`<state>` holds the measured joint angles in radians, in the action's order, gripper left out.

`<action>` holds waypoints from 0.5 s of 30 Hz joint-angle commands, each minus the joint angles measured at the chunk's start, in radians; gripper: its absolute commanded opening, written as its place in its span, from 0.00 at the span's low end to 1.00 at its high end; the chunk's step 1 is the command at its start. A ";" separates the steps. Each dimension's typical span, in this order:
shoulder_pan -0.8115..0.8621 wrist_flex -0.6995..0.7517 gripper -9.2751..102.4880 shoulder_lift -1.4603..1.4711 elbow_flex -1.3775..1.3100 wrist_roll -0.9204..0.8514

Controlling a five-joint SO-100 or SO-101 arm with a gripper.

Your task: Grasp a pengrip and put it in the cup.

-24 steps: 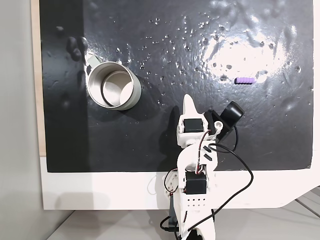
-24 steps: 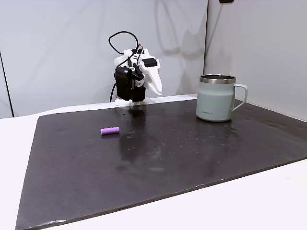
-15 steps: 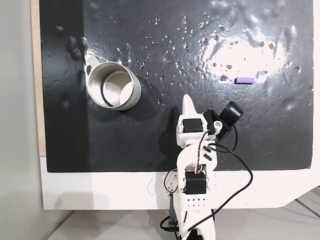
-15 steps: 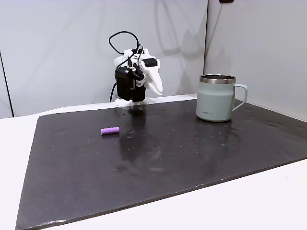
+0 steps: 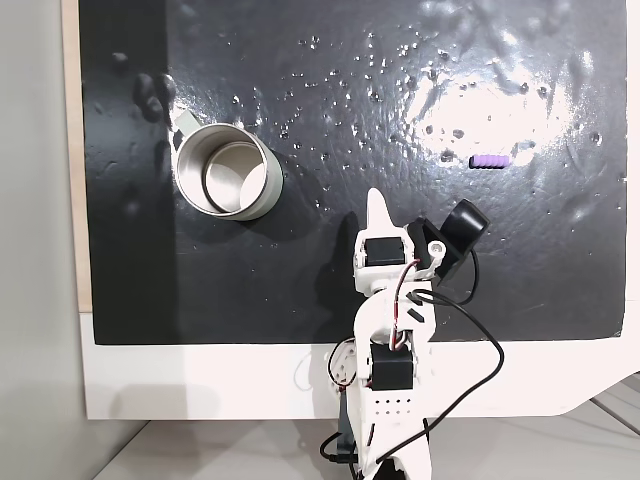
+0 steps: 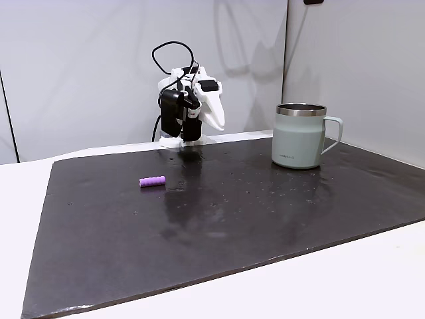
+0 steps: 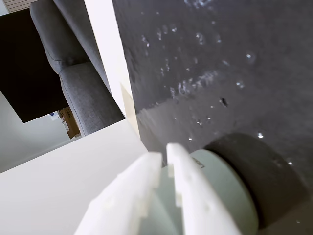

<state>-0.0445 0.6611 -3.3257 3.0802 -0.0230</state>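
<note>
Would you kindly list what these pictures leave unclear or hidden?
- Cup in the wrist view: partly covered by the gripper fingers.
- Pengrip in a fixed view: too small to show its ribs.
- Cup's floor in another fixed view: hidden by its wall.

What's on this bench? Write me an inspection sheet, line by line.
Surface: black mat, glossy, speckled with droplets, on a white table.
Job's things: pengrip lying on its side on the mat; cup upright, apart from it.
Clutter: nothing seen.
Grippers: gripper shut, holding nothing, raised near the arm's base.
Cables: black cable loops beside the arm.
Surroundings: pale wall behind; grey upholstered seat in the wrist view.
</note>
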 commanded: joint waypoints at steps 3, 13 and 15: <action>0.014 0.115 0.08 0.069 -0.242 -0.026; 0.146 0.373 0.08 0.620 -0.810 -0.029; 0.176 0.420 0.08 0.710 -0.899 -0.063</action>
<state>0.0874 1.0293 -2.7213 2.3301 -0.0414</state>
